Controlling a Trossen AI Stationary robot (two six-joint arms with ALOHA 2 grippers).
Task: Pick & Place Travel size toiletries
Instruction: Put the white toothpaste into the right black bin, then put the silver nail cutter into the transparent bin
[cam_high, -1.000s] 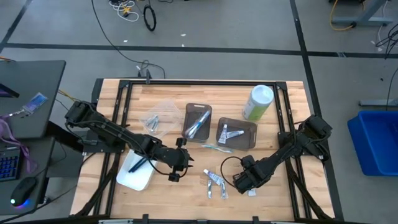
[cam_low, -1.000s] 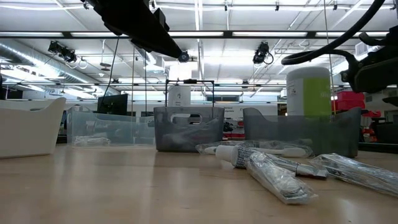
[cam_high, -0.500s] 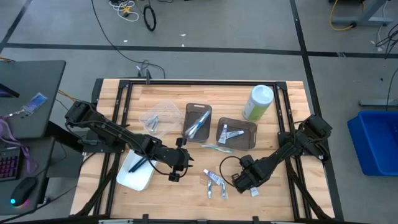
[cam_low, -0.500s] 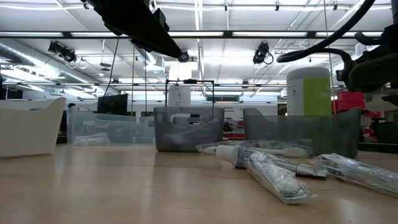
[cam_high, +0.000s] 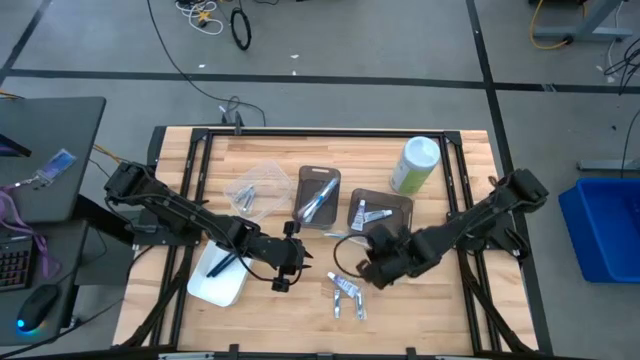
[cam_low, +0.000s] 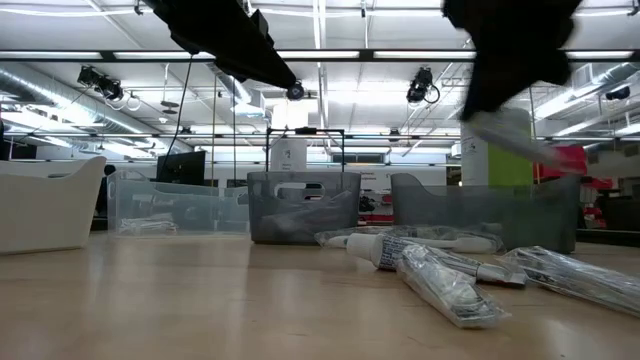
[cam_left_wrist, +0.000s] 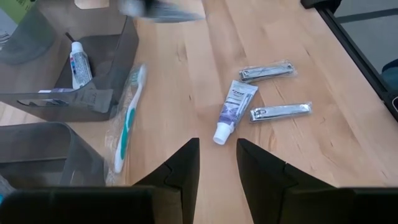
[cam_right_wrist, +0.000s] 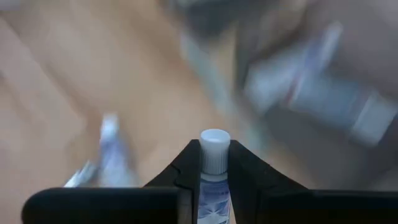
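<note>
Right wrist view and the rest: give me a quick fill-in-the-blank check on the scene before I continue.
1. The right end effector grips a small tube whose cap is ____.
2. The left end effector is ____, holding nothing.
3. In the left wrist view, ____ silvery packets lie by the loose tube.
4. The toothbrush lies on the ____, outside the dark bin.

Missing words: white; open; two; table.

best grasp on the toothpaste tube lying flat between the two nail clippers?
Take the toothpaste tube across its flat body, just behind the white cap, coming straight down from above. It lies flat on the table, cap nearest the left end effector. Its long sides are clear of both nail clippers, so fingers should straddle its narrow width.
</note>
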